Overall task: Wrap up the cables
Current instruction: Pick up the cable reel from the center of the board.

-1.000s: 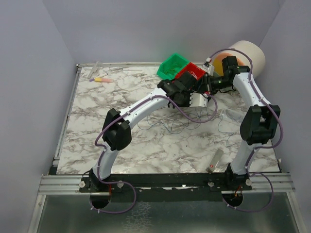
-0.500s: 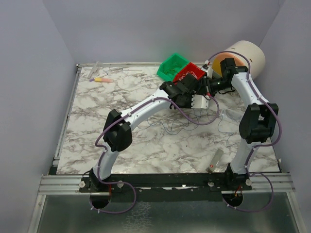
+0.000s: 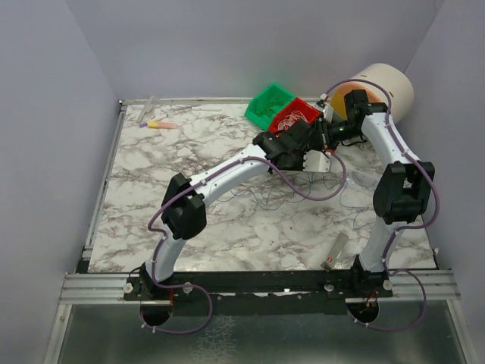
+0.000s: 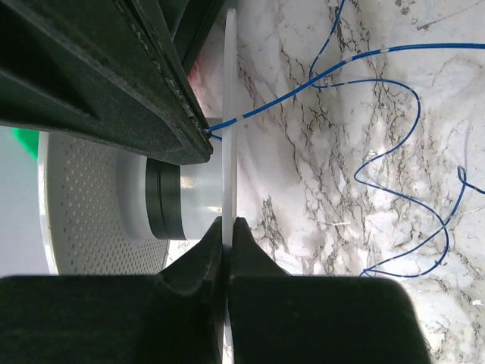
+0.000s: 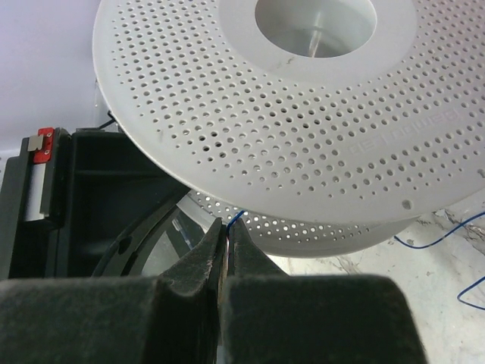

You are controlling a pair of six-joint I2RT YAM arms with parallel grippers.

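A white spool is held between both arms near the red bin. My left gripper is shut on the edge of the spool's thin perforated flange; the grey hub and the other flange lie to its left. A thin blue cable runs from the spool and loops loosely over the marble. My right gripper is shut on that cable just under a perforated flange. More thin cables trail on the table below the grippers.
A red bin holding white wire rings and a green bin stand just behind the grippers. A large cream cylinder lies at the back right. A yellow-pink item lies back left, and a small strip near the right base.
The left arm has barely moved, keeping the spool near the red bin. The right gripper shifted slightly with it. Both grippers stayed shut.
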